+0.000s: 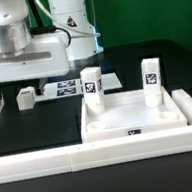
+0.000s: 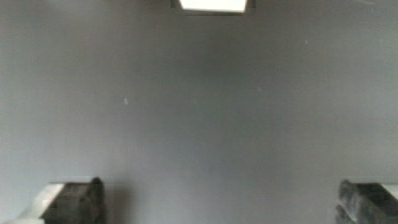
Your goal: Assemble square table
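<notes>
Now, gripper (image 2: 214,205): jaws spread wide with nothing between them; the fingertips (image 2: 63,200) stand far apart over a bare grey surface.
Arm (image 1: 8,38): high at the exterior view's left, well apart from the slab.
Slab (image 1: 128,117): flat on the table (image 1: 181,70), toward the exterior view's right, just behind the wall (image 1: 55,164); a small tag shows on its near rim.
Leg one (image 1: 93,88): upright on the slab's far side, at the corner toward the exterior view's left.
Leg two (image 1: 152,76): upright on the same far side, toward the exterior view's right.
Loose blocks (image 1: 25,97): two small white pieces on the table below the arm, perhaps the other legs; too small to be sure.
Marker board (image 1: 67,87): flat on the table between the loose blocks and leg one.
White patch (image 2: 214,5): a bright shape beyond the fingertips in the wrist view; I cannot tell what it is.
</notes>
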